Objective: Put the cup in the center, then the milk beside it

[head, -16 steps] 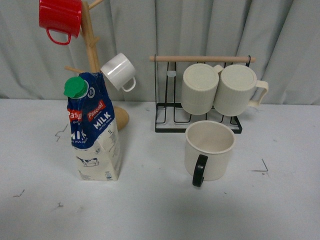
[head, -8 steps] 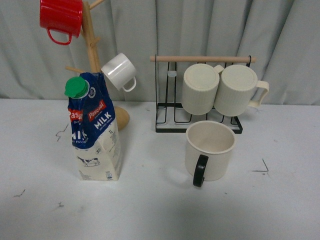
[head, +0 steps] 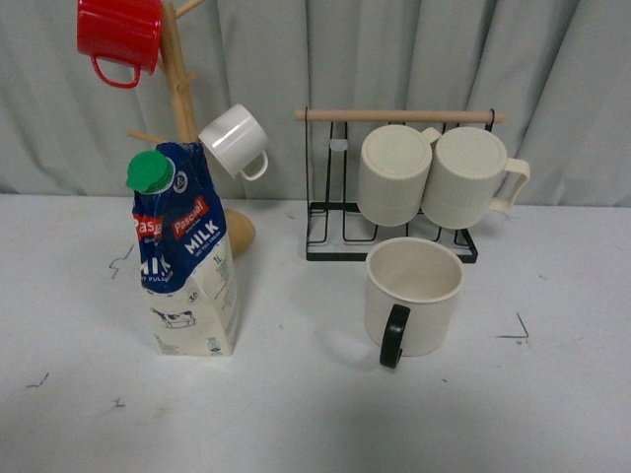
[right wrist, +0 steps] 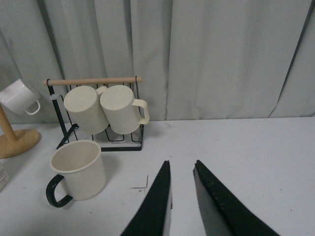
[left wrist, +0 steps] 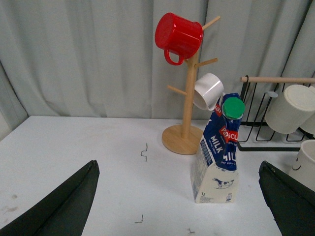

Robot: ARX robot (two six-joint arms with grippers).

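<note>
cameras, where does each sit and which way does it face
Front: on the body, facing the milk and cup; no arm shows.
Left wrist: on the left arm, facing the milk; left gripper wide open.
Right wrist: on the right arm, facing the cup; right gripper narrowly open.
Front and left wrist share the milk.

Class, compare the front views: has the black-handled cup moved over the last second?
No. The cup sits just in front of the black wire rack, exactly as before.
</note>
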